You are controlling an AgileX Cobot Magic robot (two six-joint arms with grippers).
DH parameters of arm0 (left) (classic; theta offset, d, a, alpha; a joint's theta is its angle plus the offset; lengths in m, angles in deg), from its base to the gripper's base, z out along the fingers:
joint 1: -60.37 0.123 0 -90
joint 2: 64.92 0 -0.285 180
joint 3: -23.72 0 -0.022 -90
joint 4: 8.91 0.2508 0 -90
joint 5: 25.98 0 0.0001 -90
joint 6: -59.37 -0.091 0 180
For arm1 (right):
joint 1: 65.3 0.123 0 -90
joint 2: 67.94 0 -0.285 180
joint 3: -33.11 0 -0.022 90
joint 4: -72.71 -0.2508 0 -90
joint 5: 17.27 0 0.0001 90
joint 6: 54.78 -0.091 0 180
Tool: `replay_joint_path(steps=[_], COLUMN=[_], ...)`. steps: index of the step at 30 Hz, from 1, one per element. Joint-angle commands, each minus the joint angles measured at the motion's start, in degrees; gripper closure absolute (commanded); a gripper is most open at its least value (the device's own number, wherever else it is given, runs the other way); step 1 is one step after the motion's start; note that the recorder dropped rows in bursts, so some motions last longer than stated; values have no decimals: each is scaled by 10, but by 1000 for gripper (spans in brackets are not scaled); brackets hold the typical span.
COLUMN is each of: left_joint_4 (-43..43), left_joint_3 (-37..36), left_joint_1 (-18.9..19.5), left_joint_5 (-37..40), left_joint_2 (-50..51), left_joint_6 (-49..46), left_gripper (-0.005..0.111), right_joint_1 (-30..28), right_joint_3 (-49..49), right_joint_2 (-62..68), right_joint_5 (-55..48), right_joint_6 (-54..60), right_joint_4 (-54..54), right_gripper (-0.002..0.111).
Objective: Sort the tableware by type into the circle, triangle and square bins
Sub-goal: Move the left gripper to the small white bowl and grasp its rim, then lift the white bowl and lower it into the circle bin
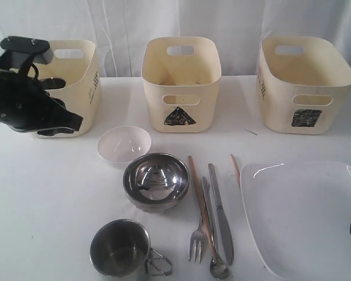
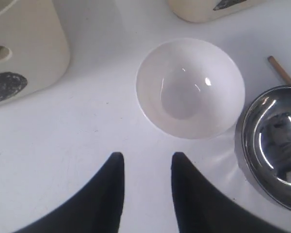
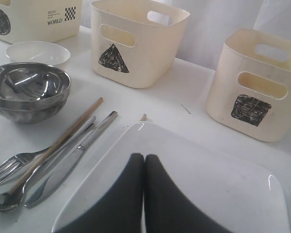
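Note:
My left gripper (image 2: pixel 145 158) is open and empty above the table, just short of the small white bowl (image 2: pixel 190 87), beside the circle bin (image 1: pixel 76 88). One steel mug (image 1: pixel 54 83) shows inside that bin. The steel bowl (image 1: pixel 157 180) sits in front of the white bowl (image 1: pixel 124 145); the other mug (image 1: pixel 120 249) stands nearer the front edge. Fork (image 1: pixel 197 243), spoon (image 1: pixel 218 266), knife (image 1: pixel 221 213) and a chopstick (image 1: pixel 199 193) lie together, with a second chopstick (image 1: pixel 235 170) by the plate. My right gripper (image 3: pixel 144 158) is shut, empty, over the white square plate (image 3: pixel 208 184).
The triangle bin (image 1: pixel 181 82) stands at the back middle and the square bin (image 1: pixel 304 82) at the back right; both look empty. A white curtain hangs behind them. The plate (image 1: pixel 304 216) reaches the front right table edge.

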Motion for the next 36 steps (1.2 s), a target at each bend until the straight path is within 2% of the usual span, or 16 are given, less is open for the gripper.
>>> replay_joint_path(steps=[1,2,4,13,25,34,36], left_joint_4=[-14,-26,-42,-59,-59,-59,-59], left_joint_3=[-17,-17,-17,25,67,67,67], left_joint_1=[-7,-7,-7,-53,-53,-53,-53], left_joint_5=[-69,-87,-104,-157,-161,-166,-172], left_joint_2=[38,54,76,153,213,260,265], left_joint_6=[35,34,34,61,63,63,63], left_gripper=[56,51,49,49,49,49,52], right_joint_1=[-4,-4,-4,-4,-4,-4,-4], right_joint_3=[-4,-4,-4,-4,-4,-4,-4], right_joint_2=[-4,-4,-4,-4,-4,-4,-4], right_joint_5=[7,7,7,7,7,7,7], right_joint_6=[-2,-2,-2,-2,-2,-2,-2], right_joint_4=[1,1,1,1,1,1,1], right_gripper=[108,108,108,108,108,108,108])
